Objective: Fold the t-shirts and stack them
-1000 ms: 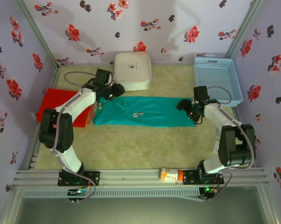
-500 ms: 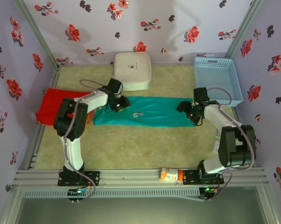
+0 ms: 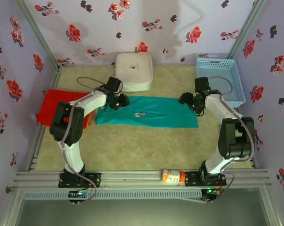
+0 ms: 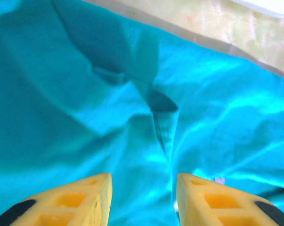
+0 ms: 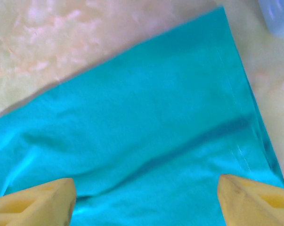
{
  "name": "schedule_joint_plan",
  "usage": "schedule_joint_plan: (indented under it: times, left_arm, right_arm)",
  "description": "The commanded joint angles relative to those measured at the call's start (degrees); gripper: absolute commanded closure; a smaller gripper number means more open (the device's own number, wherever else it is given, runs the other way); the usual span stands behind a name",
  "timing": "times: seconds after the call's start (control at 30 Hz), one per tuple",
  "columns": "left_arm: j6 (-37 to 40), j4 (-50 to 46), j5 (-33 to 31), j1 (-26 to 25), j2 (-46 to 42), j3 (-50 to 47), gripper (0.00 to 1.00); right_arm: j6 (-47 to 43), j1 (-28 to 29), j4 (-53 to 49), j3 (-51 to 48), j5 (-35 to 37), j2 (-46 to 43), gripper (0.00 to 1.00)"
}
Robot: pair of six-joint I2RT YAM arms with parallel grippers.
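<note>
Over the last second our right pincer [image 3: 190,100] has barely moved over the right end of the teal t-shirt [image 3: 151,113], while the left pincer [image 3: 120,101] swung in over the upper left end. On the bench [image 3: 146,150], the teal t-shirt lies mid-frame as a long flat band; the red t-shirt [image 3: 54,106] waits at the left edge. Both pincers are empty over teal cloth, the right spread wide, the left parted less. We judge another fold is starting; next each must drop and pinch its corner.
</note>
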Motion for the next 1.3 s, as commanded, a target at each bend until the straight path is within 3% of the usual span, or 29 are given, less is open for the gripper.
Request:
schedule_joint_plan:
  times: [0.0,0.17,0.3,0.37,0.6,0.97,1.27]
  left_arm:
    - [1.04,-0.68,-3.56,-0.97,-7.15,-7.2,0.59]
    - [-2.54,3.87,-6.95,-2.3,-14.17,-20.41,0.58]
    - [-3.44,5.33,-9.27,-2.3,-16.34,-24.8,0.57]
    - [-3.21,6.13,-9.69,-2.32,-15.74,-25.28,0.56]
    - [0.53,2.49,-11.52,-1.86,-7.12,-17.6,0.56]
    - [4.28,-2.18,-10.33,-1.6,2.8,-5.03,0.57]
    - [6.7,-4.5,-7.54,-1.87,6.72,1.29,0.58]
  right_arm:
    - [-4.03,1.67,-4.81,6.61,3.19,7.03,0.27]
    - [-5.2,4.35,-7.34,13.38,9.17,15.1,0.33]
    - [-5.15,5.46,-7.12,15.71,11.88,19.27,0.36]
    - [-5.81,6.19,-8.21,16.97,14.38,21.0,0.42]
    - [-8.54,10.39,-15.7,17.89,23.18,23.39,0.43]
    - [-7.33,17.92,-19.01,3.59,16.4,15.63,0.47]
    - [3.4,36.06,-17.42,-1.84,9.0,9.27,0.47]
